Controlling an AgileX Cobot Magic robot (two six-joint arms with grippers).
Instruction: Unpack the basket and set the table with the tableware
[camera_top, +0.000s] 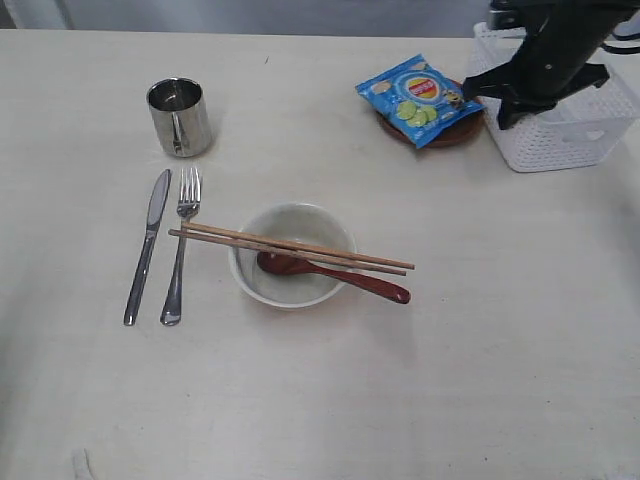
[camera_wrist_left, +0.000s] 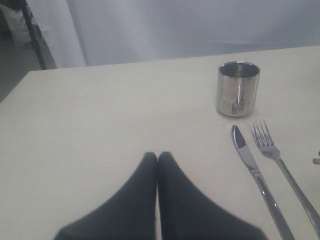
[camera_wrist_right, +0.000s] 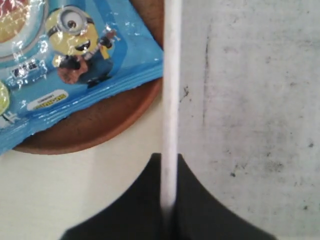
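Over on the right of the worktop (camera_top: 480, 360), the right arm (camera_top: 553, 45) has its right jaws clamped on the wall of the white lattice basket (camera_top: 565, 125) that faces the plate. The wrist camera shows that thin white wall (camera_wrist_right: 171, 75) pinched between them. Just beside the basket sits the round brown plate (camera_top: 455, 135), with the blue chip bag (camera_top: 420, 98) lying on it. In the middle, two wooden chopsticks (camera_top: 295, 247) lie across the off-white bowl (camera_top: 290, 290). The reddish-brown spoon (camera_top: 350, 280) rests in the bowl with its handle out over the rim. To the left are the fork (camera_top: 180, 250) and knife (camera_top: 148, 245), side by side, with the steel mug (camera_top: 180, 117) beyond them. The left jaws are pressed together on nothing, well above the worktop.
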